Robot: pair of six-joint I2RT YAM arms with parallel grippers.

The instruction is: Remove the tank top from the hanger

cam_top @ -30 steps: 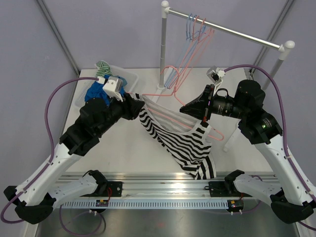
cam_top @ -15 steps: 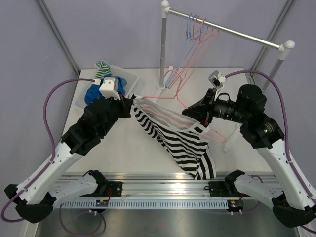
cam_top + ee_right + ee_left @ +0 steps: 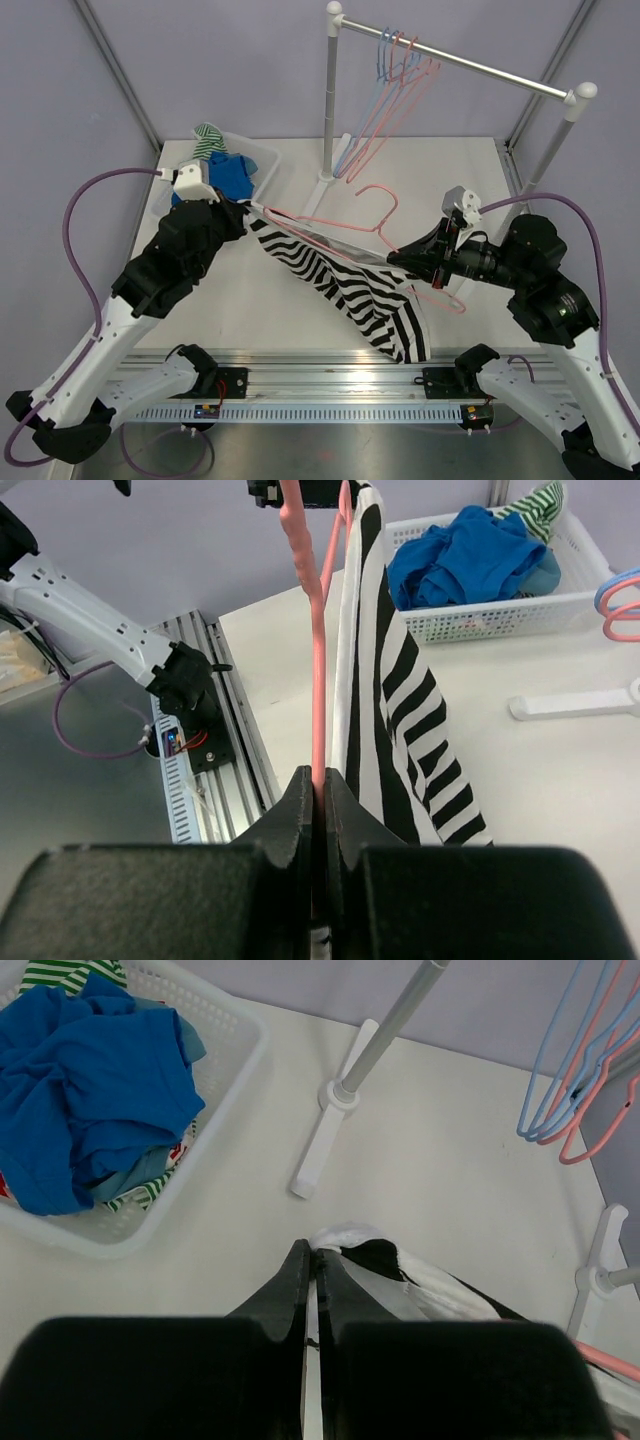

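The black-and-white striped tank top (image 3: 350, 290) hangs stretched in the air between my two arms, still draped over the pink hanger (image 3: 392, 205). My left gripper (image 3: 245, 208) is shut on the top's upper left corner; in the left wrist view the white and black fabric (image 3: 372, 1255) bunches at the closed tips (image 3: 317, 1252). My right gripper (image 3: 395, 258) is shut on the hanger's thin pink bar (image 3: 317, 680), with the striped cloth (image 3: 400, 700) hanging just to the right of the closed tips (image 3: 320, 775).
A white clothes rack (image 3: 330, 100) stands at the back with several pink and blue hangers (image 3: 395, 70) on its rail. A white basket (image 3: 262, 160) of blue clothes (image 3: 225, 175) sits at the back left. A metal rail (image 3: 320, 385) runs along the near edge.
The left gripper closed on the tank top and pulled it left. The right gripper carried the hanger right and nearer, away from the rack, stretching the top out.
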